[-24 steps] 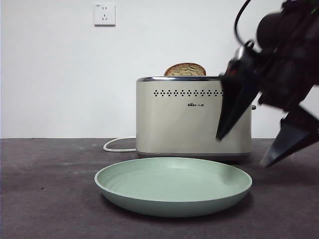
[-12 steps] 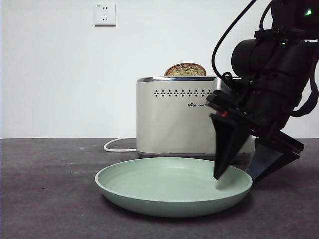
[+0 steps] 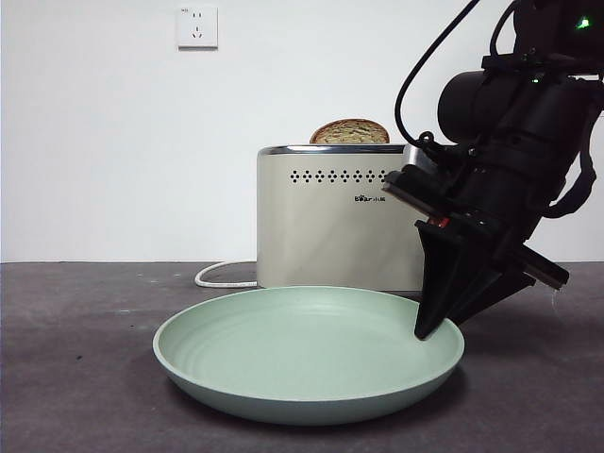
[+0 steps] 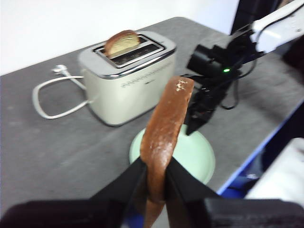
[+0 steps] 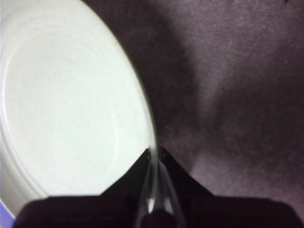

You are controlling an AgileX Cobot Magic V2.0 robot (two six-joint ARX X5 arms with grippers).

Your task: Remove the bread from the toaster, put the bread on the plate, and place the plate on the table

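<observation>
High over the table, my left gripper is shut on the bread, a slice seen edge-on with its brown crust showing. Below it stand the cream toaster and the mint-green plate. The front view shows the toaster behind the plate. My right gripper comes down from the upper right and is shut on the plate's right rim. In the right wrist view the jaws of my right gripper pinch the edge of the plate.
A narrower dome-topped slice sticks out of the toaster's slot. The white cord loops on the table left of the toaster. A wall socket is on the white wall behind.
The right gripper dropped to the plate's right rim and shut on it. The plate then shifted left and towards the front camera.
</observation>
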